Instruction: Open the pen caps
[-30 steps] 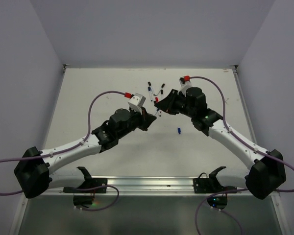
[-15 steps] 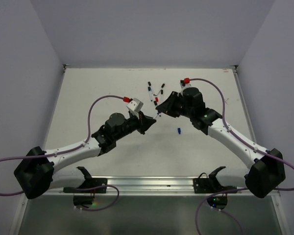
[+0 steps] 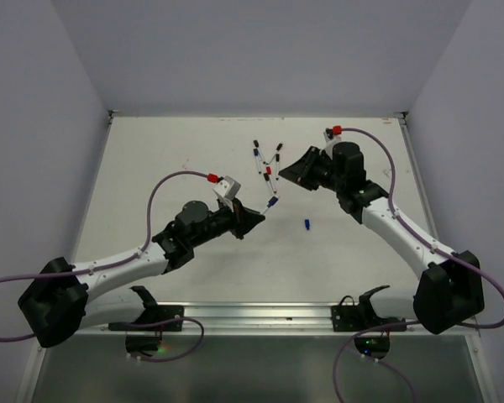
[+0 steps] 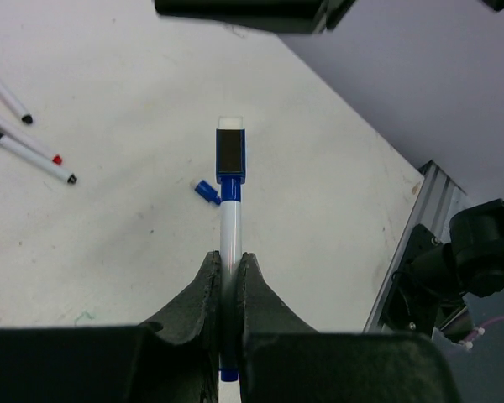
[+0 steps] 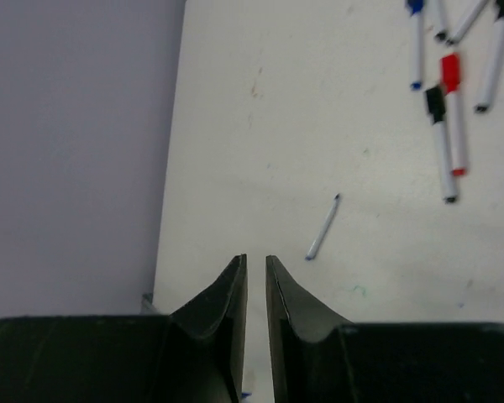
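The left gripper (image 4: 229, 259) pinches its dark curved fingers tight on a thin white pen barrel (image 4: 229, 218) ending in a blue collar and a black block. A stubby blue pen cap (image 3: 307, 224) lies loose on the matte table (image 3: 185, 151), between the two arms. The right gripper (image 5: 254, 264) shows only a narrow slit; whether it holds anything I cannot tell.

White-black arms (image 3: 118, 262), purple cables (image 3: 154, 197)

White table (image 3: 151, 151) w/ pens (image 3: 265, 159) grouped far ctr, blue cap (image 3: 307, 224) loose mid.
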Motion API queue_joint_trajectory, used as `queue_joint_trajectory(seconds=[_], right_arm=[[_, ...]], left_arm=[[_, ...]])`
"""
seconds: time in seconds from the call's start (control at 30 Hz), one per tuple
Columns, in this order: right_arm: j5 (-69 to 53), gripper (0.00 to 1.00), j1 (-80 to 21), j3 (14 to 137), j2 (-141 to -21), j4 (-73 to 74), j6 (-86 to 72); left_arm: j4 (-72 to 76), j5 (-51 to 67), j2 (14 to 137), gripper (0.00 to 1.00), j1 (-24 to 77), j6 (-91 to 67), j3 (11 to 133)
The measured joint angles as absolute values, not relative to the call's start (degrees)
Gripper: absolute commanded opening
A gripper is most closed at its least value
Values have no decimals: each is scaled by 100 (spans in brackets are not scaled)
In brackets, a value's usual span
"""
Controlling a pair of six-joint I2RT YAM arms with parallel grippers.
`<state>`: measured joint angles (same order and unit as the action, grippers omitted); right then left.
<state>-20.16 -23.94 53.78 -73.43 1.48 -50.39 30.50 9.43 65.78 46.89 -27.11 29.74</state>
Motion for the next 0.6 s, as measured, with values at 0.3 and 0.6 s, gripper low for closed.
queue_joint_trajectory(seconds=[0.3,0.6], right_arm=[[-1610,75,-2357,5548,-7570,-21,-4495],[-1824,70,-2613,5179,-7738,-633,-4893]], left_arm=[[1970,548,6895,0,4703,-2799,3430],[1675,-38,6785,0,4794,-2786,3544]])
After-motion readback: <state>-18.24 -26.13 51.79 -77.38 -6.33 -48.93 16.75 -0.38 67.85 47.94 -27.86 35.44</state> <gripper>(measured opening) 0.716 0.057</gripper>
